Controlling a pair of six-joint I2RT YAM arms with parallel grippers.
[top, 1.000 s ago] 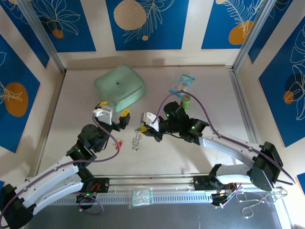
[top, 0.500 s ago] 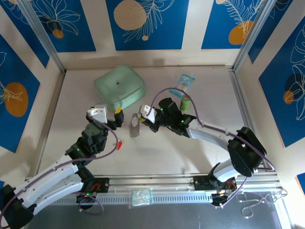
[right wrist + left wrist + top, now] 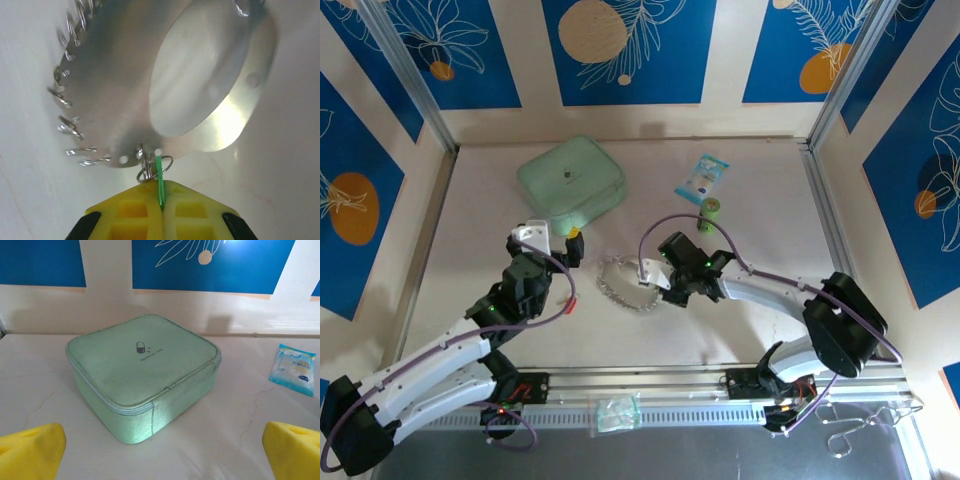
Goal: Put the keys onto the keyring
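Right wrist view: right claw (image 3: 161,197) is clamping the tiny green plastic-headed key (image 3: 160,177), its tip touching the large thin silver hoop keyring (image 3: 115,100) lying just ahead on the table (image 3: 700,335); left claw (image 3: 160,447) is gaping, farther off.

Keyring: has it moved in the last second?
Yes. The keyring was edge-on to the top camera; now it shows its full hoop, and since half a second ago it sits farther from the mint-green pouch, toward the arm bases.

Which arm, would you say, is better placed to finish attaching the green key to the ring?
Probably right: right claw grips the green key at the ring's edge; open left claw faces the pouch.
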